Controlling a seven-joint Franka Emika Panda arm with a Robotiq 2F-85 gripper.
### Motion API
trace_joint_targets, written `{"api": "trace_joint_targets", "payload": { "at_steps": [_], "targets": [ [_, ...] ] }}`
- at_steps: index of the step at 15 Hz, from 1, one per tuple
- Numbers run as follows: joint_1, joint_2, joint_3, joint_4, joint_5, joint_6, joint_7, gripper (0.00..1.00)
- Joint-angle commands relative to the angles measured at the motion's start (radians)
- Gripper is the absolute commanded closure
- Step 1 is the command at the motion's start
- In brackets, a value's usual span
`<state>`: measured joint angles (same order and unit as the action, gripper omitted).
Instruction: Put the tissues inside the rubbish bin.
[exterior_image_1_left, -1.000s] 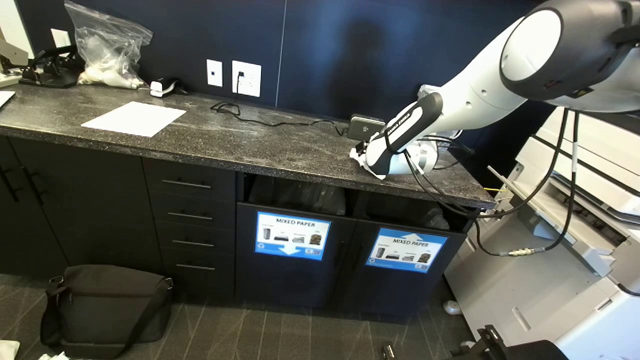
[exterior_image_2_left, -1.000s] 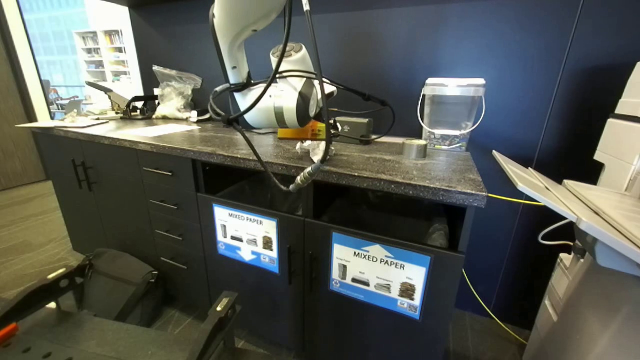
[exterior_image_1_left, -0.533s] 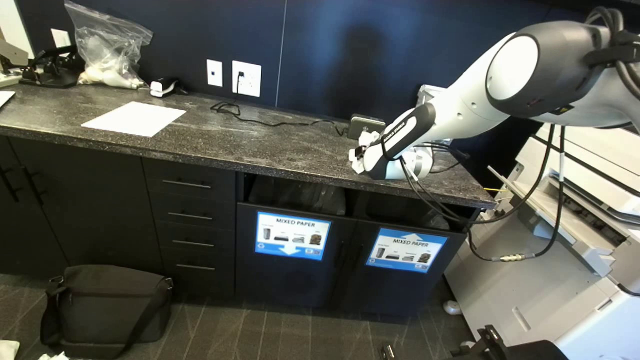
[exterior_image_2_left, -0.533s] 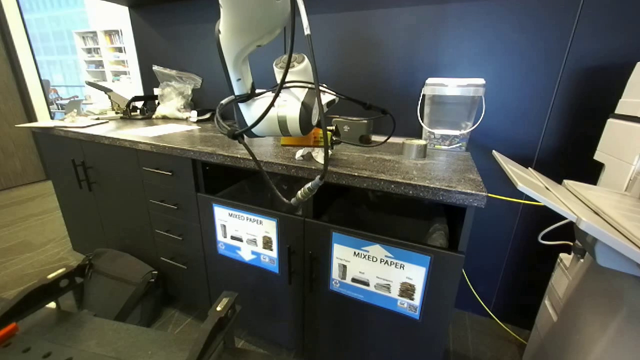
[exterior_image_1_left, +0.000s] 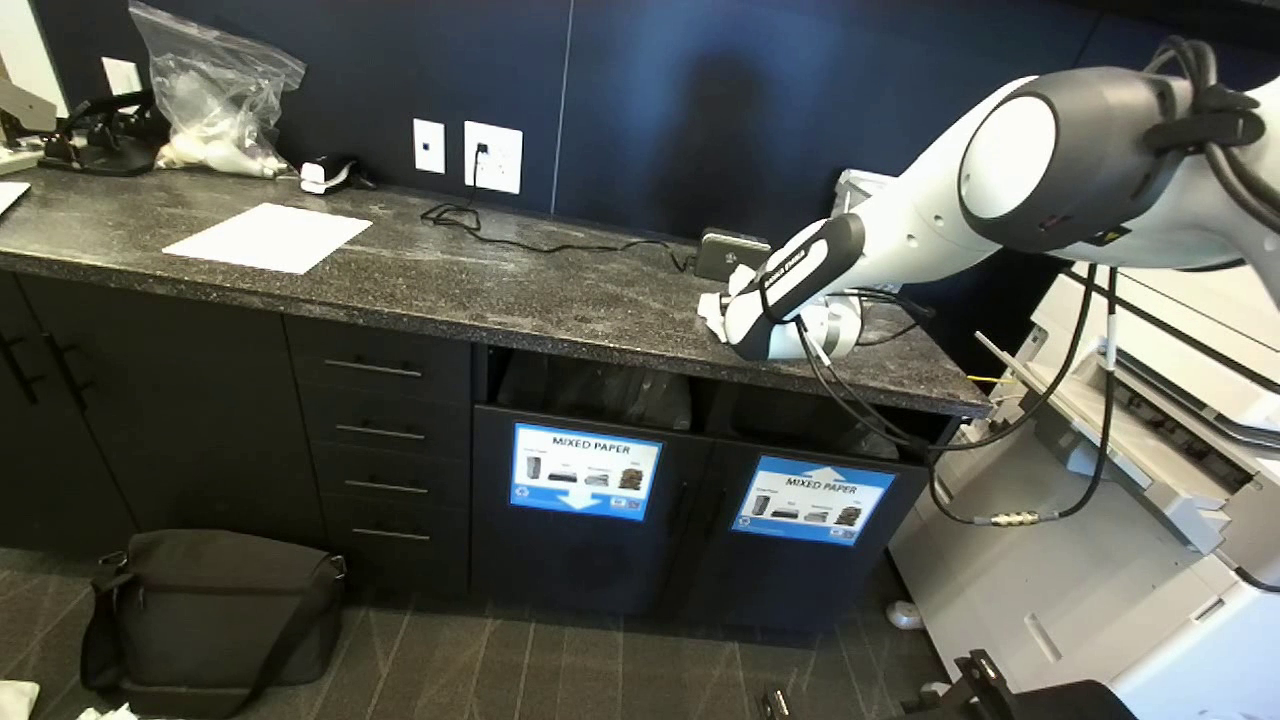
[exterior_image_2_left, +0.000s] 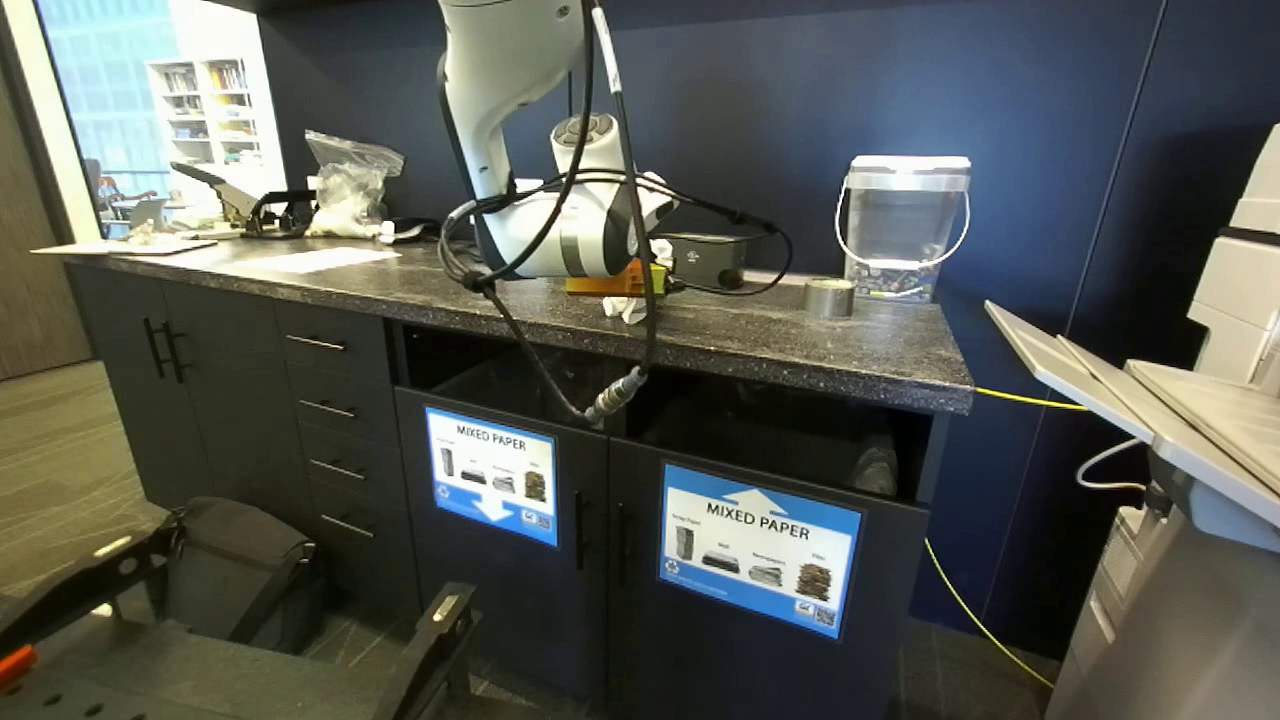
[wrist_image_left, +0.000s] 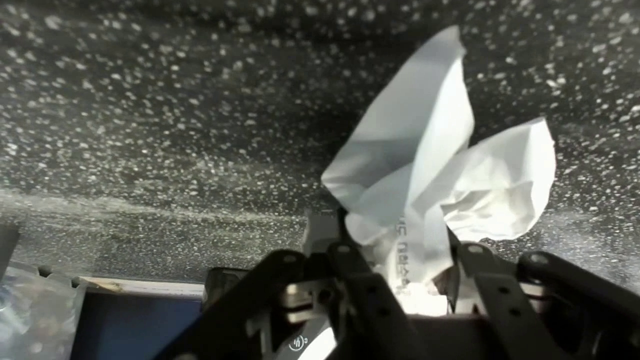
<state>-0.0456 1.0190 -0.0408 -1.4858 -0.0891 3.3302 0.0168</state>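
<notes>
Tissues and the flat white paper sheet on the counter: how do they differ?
The tissues are crumpled, with folds and pointed corners; the paper sheet lies flat on the counter. In the wrist view the tissues sit between the fingers of the claw, though whether gripped I cannot tell; the paper sheet lies well away from it. The tissues show some dark print; none can be made out on the paper sheet. Both are white.
</notes>
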Motion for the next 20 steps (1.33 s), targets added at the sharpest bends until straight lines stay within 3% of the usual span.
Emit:
{"api": "trace_joint_targets", "payload": {
  "at_steps": [1, 3, 9, 14, 20],
  "targets": [
    [0.026, 0.02, -0.034, 0.049, 0.031, -0.028, -0.013, 0.85],
    [0.034, 0.018, -0.048, 0.051, 0.033, -0.044, -0.01, 0.88],
    [0.056, 0.01, -0.081, 0.063, 0.034, -0.139, -0.001, 0.83],
    [0.127, -0.03, -0.186, 0.099, -0.007, -0.486, 0.043, 0.84],
    [0.121, -0.156, -0.168, 0.028, -0.064, -0.823, 0.026, 0.84]
  ]
}}
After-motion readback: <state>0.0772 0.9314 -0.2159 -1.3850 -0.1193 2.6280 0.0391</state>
